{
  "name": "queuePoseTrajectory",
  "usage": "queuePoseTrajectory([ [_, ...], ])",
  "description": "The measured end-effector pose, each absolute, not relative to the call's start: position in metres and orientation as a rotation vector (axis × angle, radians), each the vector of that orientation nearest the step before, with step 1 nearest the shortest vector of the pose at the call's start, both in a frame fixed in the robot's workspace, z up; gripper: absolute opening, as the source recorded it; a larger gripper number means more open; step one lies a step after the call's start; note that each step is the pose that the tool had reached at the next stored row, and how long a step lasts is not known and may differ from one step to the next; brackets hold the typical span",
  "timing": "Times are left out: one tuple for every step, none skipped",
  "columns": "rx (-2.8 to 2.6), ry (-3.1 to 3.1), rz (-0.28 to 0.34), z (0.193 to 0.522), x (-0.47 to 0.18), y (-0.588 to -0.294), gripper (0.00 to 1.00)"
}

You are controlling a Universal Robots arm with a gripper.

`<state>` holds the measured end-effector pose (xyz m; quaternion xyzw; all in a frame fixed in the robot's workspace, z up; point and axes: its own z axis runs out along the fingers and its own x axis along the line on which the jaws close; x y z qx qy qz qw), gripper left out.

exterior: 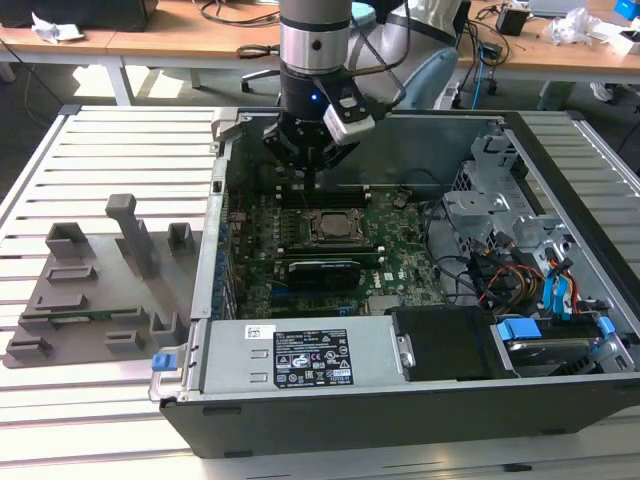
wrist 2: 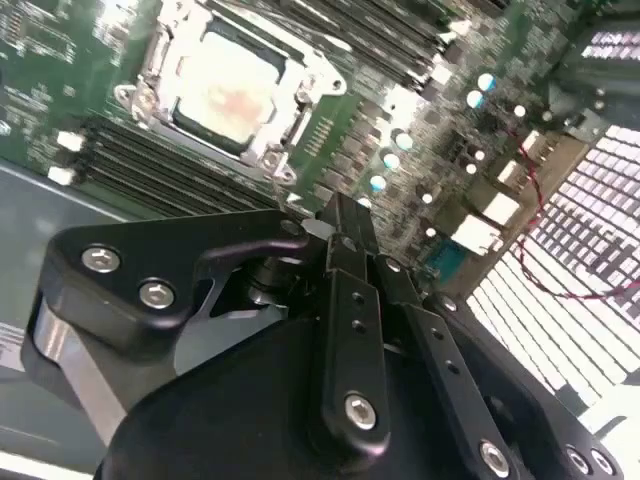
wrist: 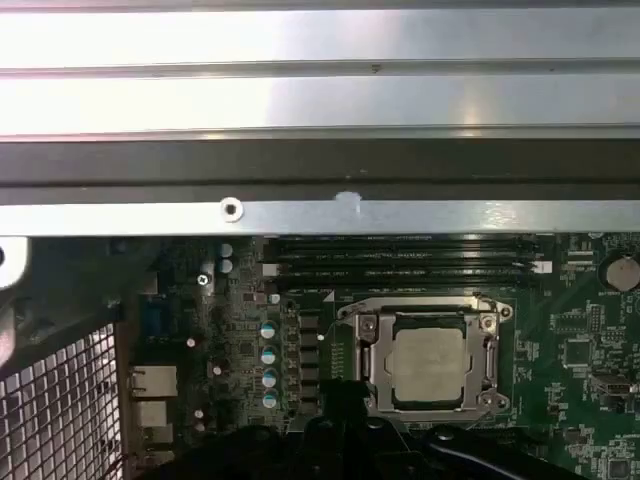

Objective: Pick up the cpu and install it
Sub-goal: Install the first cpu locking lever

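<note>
The small flat square cpu with its silvery-grey metal top [wrist: 430, 362] lies in the metal-framed socket [wrist: 372, 352], light, rigid and fragile underneath by my judgement, best taken by its opposite edges, while the black gripper [wrist 2: 345, 235] hangs just beside it with its fingers closed together on nothing

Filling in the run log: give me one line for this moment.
cpu: seated in socket | pincer: above motherboard, beside socket, holding nothing | case: open

Exterior view overlooks the open case [exterior: 560, 400] — both wrist views peer down, close, at its motherboard [wrist: 560, 340].
</note>
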<state>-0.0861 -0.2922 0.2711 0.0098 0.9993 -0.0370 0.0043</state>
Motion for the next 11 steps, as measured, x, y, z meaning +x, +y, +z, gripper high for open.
queuePoseTrajectory([
  [0.03, 3.131, -0.115, 0.271, -0.1, -0.285, 0.11],
  [0.029, 3.131, -0.115, 0.27, -0.1, -0.283, 0.11],
  [0.026, 3.131, -0.115, 0.27, -0.101, -0.281, 0.11],
  [0.019, 3.131, -0.115, 0.268, -0.101, -0.276, 0.11],
  [0.015, 3.131, -0.115, 0.267, -0.101, -0.272, 0.11],
  [0.013, 3.13, -0.115, 0.267, -0.101, -0.27, 0.11],
  [0.01, 3.13, -0.115, 0.266, -0.101, -0.268, 0.11],
  [0.008, 3.13, -0.115, 0.265, -0.101, -0.268, 0.11],
  [0.007, 3.13, -0.115, 0.264, -0.101, -0.268, 0.11],
  [0.006, 3.13, -0.115, 0.263, -0.101, -0.268, 0.11],
  [0.006, 3.13, -0.115, 0.262, -0.101, -0.268, 0.11],
])
